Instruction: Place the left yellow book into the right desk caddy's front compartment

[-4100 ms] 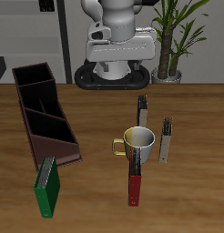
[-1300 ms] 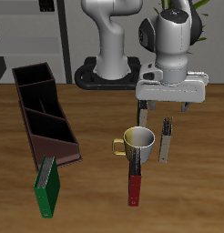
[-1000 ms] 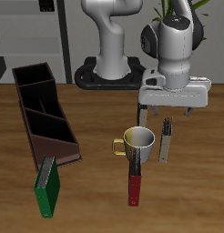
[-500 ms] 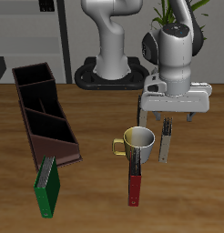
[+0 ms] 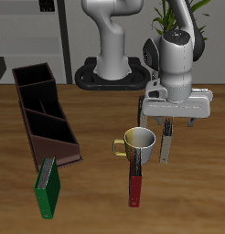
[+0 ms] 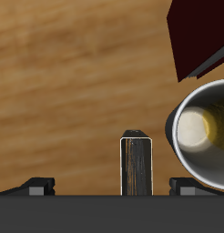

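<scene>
The left yellow book stands upright on the table beside the mug. My gripper hangs just above its top end, open, with a finger on each side. In the wrist view the book's narrow top shows between my spread fingertips, off-centre toward the mug; the gripper holds nothing. The right desk caddy, a long dark maroon box with four compartments, lies far off across the table.
A second slim book stands just behind the mug, partly hidden by my hand. A red book leans at the mug's front and shows in the wrist view. A green book stands by the caddy's near end.
The arm swung from the table's back out over the books and came down. In the last second the gripper has sunk lower over the left yellow book.
</scene>
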